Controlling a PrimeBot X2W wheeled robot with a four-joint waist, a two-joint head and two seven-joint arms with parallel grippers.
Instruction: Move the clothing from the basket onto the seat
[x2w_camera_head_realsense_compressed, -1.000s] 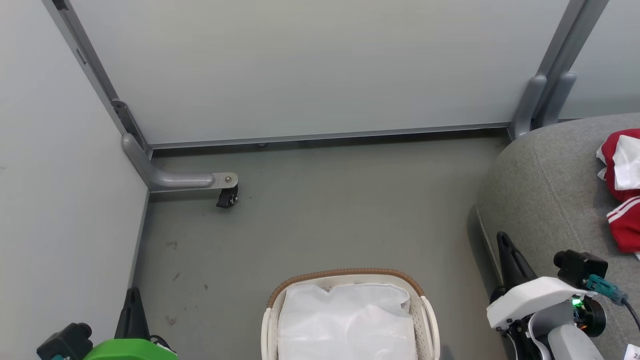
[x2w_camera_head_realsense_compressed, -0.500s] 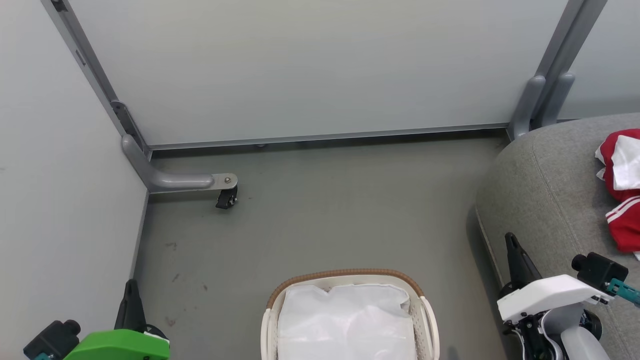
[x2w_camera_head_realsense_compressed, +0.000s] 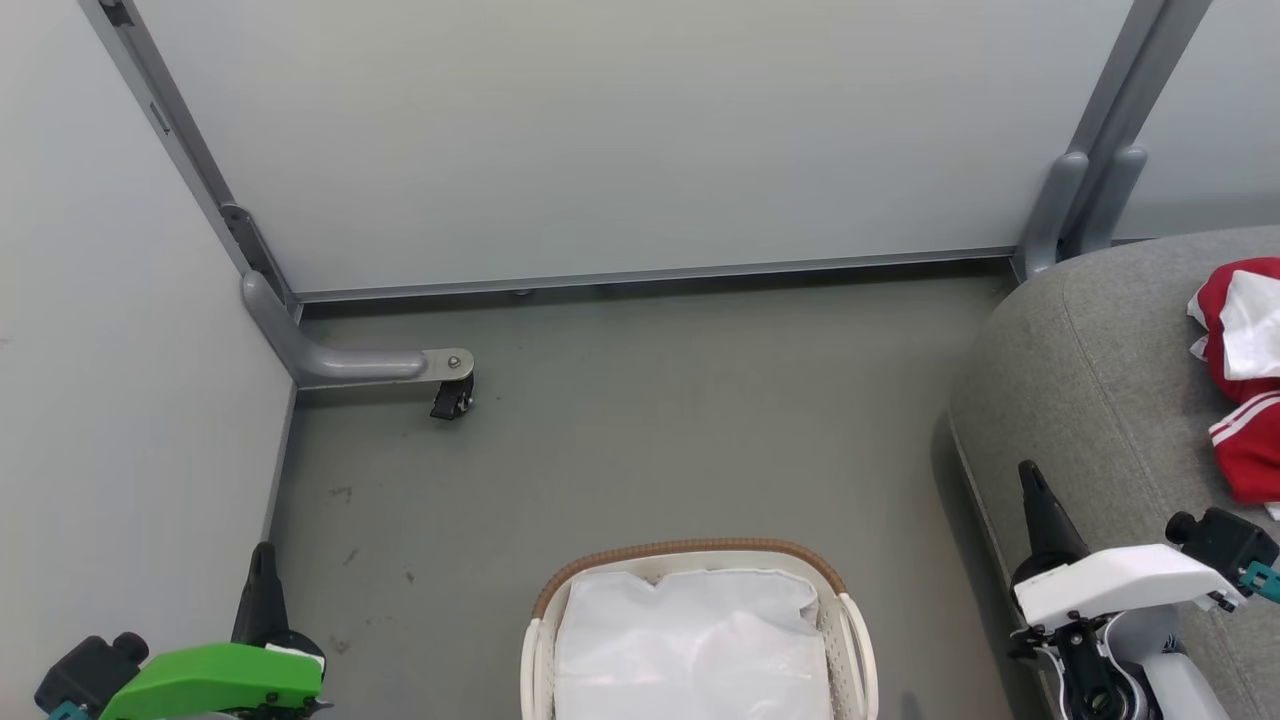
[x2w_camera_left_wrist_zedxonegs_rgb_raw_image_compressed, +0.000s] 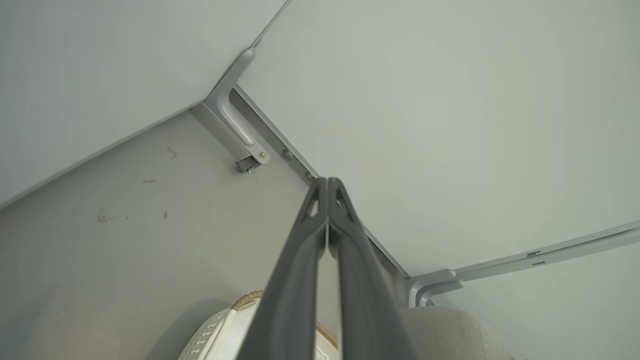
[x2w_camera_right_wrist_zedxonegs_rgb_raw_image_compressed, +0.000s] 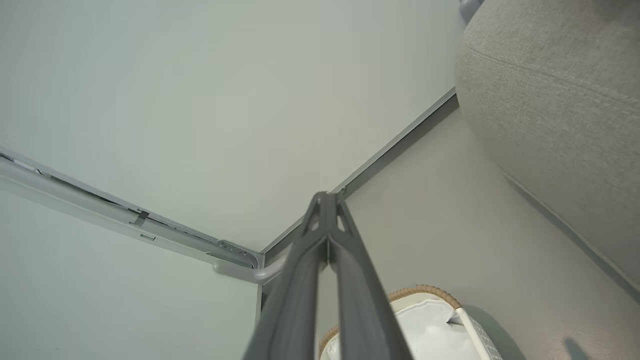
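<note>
I read no legible text, number or label on the red white-striped jersey clothing (x2w_camera_head_realsense_compressed: 1252, 455) or elsewhere.

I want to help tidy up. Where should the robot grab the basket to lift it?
Probably the brown rim at the far edge of the basket, coming straight down from above. It is a thin raised lip that two fingers could straddle, and just the flat white liner sheet lies behind it.

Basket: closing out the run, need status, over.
Left gripper and right gripper shut, empty. Basket holds white liner, no red seen. Clothing on seat. Nothing blocking.
</note>
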